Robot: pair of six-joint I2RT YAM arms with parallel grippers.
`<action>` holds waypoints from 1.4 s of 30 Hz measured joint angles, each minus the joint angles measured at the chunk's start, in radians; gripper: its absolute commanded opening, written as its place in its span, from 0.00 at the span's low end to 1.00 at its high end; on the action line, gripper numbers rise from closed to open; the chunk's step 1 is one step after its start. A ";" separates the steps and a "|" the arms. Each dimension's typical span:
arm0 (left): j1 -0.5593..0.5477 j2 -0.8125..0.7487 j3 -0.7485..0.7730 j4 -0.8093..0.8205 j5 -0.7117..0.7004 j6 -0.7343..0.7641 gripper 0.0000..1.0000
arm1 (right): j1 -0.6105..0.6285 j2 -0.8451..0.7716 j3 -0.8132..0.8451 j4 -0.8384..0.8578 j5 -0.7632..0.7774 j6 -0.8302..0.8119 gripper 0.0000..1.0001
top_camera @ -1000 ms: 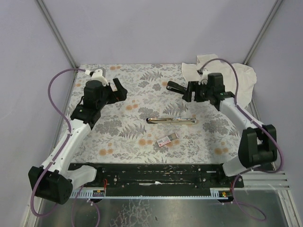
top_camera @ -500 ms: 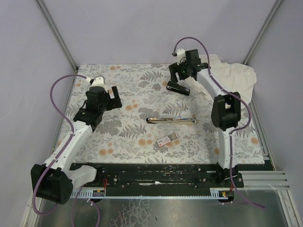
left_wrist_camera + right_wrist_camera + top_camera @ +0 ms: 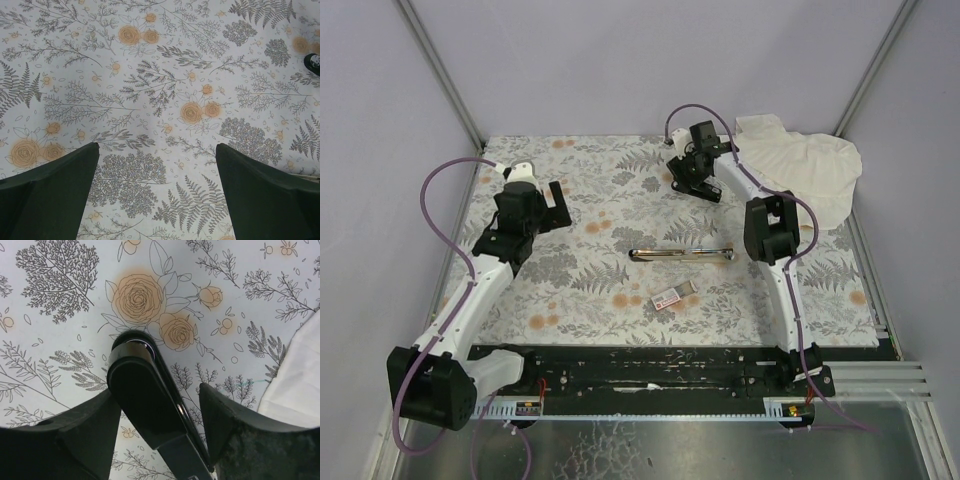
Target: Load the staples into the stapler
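1. Right jaws: released. On the right wrist view I see both fingers (image 3: 70, 440) spread to either side of the stapler (image 3: 145, 395), a glossy black body lying flat on the flowered tabletop (image 3: 60, 300). Its rounded end sits between the fingertips and points away from the wrist. There is a clear gap between the stapler and the finger on the right of that view. On the other side the finger sits right against the stapler, and I cannot tell whether they touch. The jaws are not clenched on it.

2. Just to the right of the right jaws lies a white cloth (image 3: 300, 380). Its edge is close to that finger but apart from the stapler.

3. Left jaws: released and holding nothing. On the left wrist view the two dark fingers (image 3: 45, 195) stand wide apart, with only patterned tabletop between and ahead of them.

4. Staples: on the top view I locate the small white box with the pink-red label (image 3: 673, 296), its tray slid partly out of the sleeve. It lies well apart from both jaws, toward the arm bases from the right jaws and off to the right of the left jaws. I cannot make out individual strips at this size.

5. Between the right jaws and the box lies a long shiny metal bar (image 3: 682, 254). It lies crosswise on the tabletop, touching neither the box nor the stapler.
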 measured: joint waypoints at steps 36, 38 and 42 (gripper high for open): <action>-0.200 -0.047 -0.037 0.298 0.651 -0.643 0.90 | 0.072 -1.238 -1.209 0.533 -0.462 0.297 0.00; -0.230 -0.042 -0.047 0.332 0.669 -0.676 0.89 | 0.097 -1.265 -1.271 0.532 -0.467 0.301 0.00; -0.267 -0.011 -0.066 0.373 0.681 -0.722 0.79 | 0.140 -1.330 -1.371 0.523 -0.466 0.306 0.00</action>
